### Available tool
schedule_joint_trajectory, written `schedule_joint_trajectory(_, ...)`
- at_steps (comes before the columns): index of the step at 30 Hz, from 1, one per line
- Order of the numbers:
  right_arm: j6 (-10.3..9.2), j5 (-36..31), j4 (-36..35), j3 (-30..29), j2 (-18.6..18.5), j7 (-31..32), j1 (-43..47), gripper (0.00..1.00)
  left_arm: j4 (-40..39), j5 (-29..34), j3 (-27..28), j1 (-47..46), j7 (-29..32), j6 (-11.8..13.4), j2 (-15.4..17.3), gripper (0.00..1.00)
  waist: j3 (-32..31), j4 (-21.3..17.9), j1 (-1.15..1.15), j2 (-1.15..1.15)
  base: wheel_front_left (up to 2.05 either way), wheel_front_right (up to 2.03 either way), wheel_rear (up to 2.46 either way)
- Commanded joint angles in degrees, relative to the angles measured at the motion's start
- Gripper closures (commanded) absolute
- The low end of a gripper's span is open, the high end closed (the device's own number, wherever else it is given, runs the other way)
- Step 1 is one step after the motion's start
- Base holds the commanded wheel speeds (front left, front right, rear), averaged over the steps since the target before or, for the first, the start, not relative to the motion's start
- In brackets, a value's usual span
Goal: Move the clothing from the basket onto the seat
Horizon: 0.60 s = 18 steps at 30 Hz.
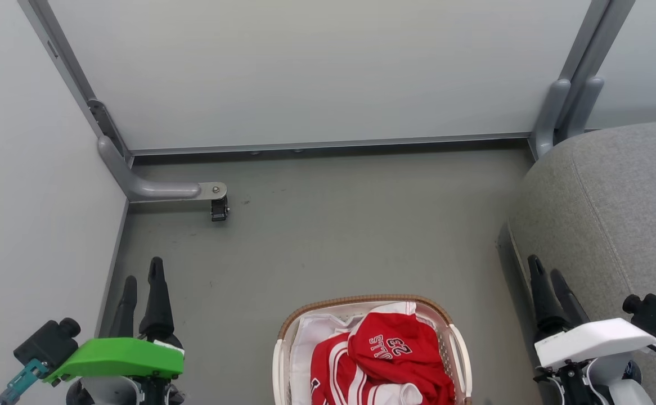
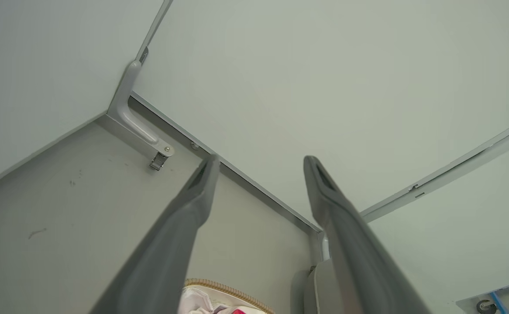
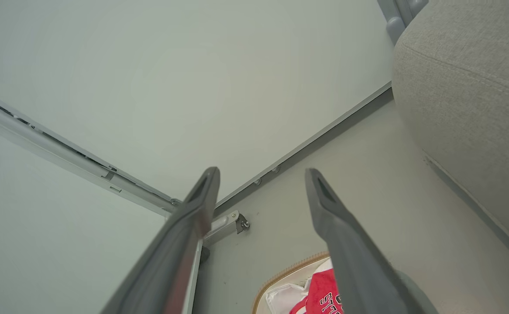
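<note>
One basket [image 1: 362, 300] stands on the grey floor [image 1: 333, 225] at the bottom middle of the head view, cut off by the lower edge. The clothing [image 1: 395, 349] lies inside it as a red heap. One piece on top bears "23" and lettering, and at least one more with white stripes lies beneath and to the left. How many pieces there are in all cannot be told. One white sheet [image 1: 311, 332] lines the basket and shows at its left side.

One seat [image 1: 615, 197] fills the right side, apart from the basket, with bare floor between them. Nothing red lies on the part of it in view.

There are two hands, each with two dark fingers. The left hand [image 1: 143, 270] hangs over the floor to the left of the basket, spread wide and holding nothing. The right hand [image 1: 544, 266] hangs to the right of the basket, in front of the near edge of the seat, also spread wide with nothing between its fingers. Neither touches the basket or the clothing.

One small black wheel [image 1: 219, 209] sits under a grey metal foot [image 1: 159, 190] at the left back corner, where pale wall panels [image 1: 317, 73] meet the floor.
</note>
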Motion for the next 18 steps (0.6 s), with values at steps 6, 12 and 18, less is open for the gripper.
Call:
schedule_joint_trajectory(6, 0.03, -5.96, 0.6, 0.44, -0.46, -1.52, -0.4, 0.0, 0.48, 6.85, -0.94, 1.1, -1.49, 0.48, 0.47, 0.0, -0.01, 0.11, 0.0, 0.24, 0.0, 0.0, 0.0)
schedule_joint_trajectory(12, 0.03, -9.96, 1.04, 0.73, -0.52, -2.49, -0.3, 0.0, 1.33, 11.07, -1.24, 1.58, -2.47, 0.64, 0.5, 0.0, -0.03, 0.22, 0.0, 0.26, 0.0, 0.0, 0.0)
schedule_joint_trajectory(18, 0.03, -13.9, 1.39, 1.13, -0.58, -3.42, -0.18, 0.0, 1.68, 14.72, -1.43, 1.92, -3.45, 0.61, 0.53, 0.0, -0.03, 0.32, 0.0, 0.29, 0.0, 0.0, 0.0)
